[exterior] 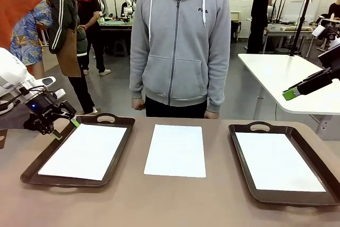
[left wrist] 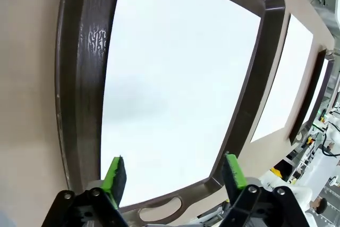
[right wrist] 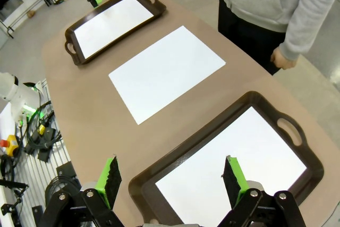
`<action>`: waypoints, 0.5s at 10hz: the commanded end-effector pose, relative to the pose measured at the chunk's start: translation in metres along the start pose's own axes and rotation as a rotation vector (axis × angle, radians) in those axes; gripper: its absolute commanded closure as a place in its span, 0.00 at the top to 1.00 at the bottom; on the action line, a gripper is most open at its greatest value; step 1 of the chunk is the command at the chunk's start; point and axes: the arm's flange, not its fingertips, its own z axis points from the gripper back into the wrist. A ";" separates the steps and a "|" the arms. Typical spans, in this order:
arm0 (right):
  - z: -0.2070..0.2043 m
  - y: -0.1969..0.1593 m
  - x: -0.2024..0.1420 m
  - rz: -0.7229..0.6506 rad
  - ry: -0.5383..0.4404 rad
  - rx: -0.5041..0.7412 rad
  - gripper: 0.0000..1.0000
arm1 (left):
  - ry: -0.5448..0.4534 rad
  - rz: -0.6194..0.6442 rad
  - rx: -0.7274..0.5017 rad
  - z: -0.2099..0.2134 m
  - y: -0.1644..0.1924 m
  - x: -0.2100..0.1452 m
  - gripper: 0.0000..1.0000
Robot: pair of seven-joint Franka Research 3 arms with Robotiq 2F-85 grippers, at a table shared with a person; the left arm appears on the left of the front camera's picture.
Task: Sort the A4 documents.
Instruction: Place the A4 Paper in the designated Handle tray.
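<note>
Documents (exterior: 175, 150) on trays (exterior: 292, 198) and table (exterior: 159, 200)

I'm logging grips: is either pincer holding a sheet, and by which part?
Nothing is held. The left pincer stands open over the sheet in the left tray; the right pincer hangs open above the right tray.
</note>
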 end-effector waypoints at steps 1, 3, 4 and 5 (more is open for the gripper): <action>-0.001 0.000 0.000 0.002 -0.003 0.007 1.00 | -0.020 0.020 0.024 0.000 0.000 -0.005 1.00; -0.001 0.000 0.000 0.002 -0.003 0.007 1.00 | -0.049 0.056 0.003 -0.001 -0.003 -0.004 1.00; -0.001 0.000 0.000 0.002 -0.003 0.007 1.00 | -0.010 0.001 0.004 0.001 0.001 0.001 1.00; -0.001 0.000 0.000 0.002 -0.003 0.007 1.00 | -0.010 0.001 0.004 0.001 0.001 0.001 1.00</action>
